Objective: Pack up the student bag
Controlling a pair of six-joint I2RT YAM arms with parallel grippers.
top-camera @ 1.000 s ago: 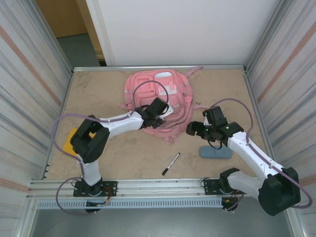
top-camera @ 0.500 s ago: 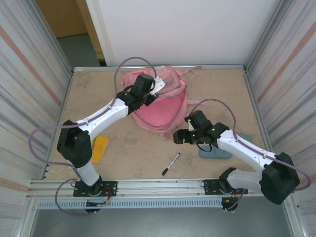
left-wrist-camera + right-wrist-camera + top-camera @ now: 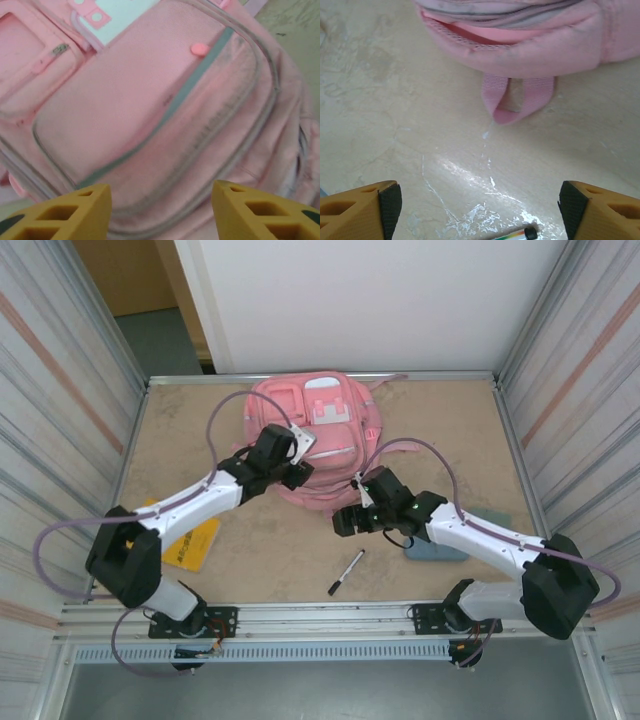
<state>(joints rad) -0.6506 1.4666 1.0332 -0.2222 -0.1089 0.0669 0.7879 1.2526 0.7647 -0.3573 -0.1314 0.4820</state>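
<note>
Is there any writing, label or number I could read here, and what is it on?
No text here is legible.
Any print on the yellow booklet: too small to read.
On the student bag, the white patch: pink shapes, no letters visible.
On the pen: a coloured band, nothing readable.

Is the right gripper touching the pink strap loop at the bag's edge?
Apart. In the right wrist view the right gripper is open, with bare table between it and the strap loop of the student bag.
</note>
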